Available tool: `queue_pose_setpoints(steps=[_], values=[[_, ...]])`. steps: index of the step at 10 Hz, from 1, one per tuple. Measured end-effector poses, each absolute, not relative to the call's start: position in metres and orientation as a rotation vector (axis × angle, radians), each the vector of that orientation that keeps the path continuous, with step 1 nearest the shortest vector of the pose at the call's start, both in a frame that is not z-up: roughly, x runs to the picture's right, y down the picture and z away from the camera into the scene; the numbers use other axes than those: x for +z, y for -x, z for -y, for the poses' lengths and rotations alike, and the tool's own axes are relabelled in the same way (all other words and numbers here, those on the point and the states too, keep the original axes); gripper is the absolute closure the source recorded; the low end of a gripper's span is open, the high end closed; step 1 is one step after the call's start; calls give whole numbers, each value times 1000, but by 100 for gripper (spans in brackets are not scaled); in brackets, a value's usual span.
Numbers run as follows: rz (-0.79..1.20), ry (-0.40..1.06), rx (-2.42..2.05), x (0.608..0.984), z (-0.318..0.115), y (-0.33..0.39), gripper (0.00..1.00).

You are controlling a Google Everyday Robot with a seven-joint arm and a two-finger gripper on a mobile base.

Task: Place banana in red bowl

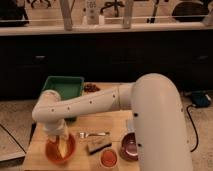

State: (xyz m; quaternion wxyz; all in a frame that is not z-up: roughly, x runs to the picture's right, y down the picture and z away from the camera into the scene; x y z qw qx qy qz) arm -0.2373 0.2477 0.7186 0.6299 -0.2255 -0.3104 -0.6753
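The orange-red bowl [59, 152] sits at the front left of the wooden table. The pale yellow banana [63, 147] lies inside it, standing up against the gripper. My gripper [59, 137] hangs straight down over the bowl, its tip inside the rim at the banana. The white arm reaches across from the right and covers the back of the bowl.
A green tray [63, 86] stands at the back left. A silver fork [93, 134] lies mid-table, a brown sponge-like block [99, 145] in front of it. A small white-rimmed bowl [108, 158] and a dark purple bowl [130, 147] sit front right. A dark snack pile [91, 88] lies beside the tray.
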Motion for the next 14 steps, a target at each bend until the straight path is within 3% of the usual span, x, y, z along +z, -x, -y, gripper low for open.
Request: queue_pose_setpoints(steps=[14], values=[[718,492,-1502,713,-239,241,20]])
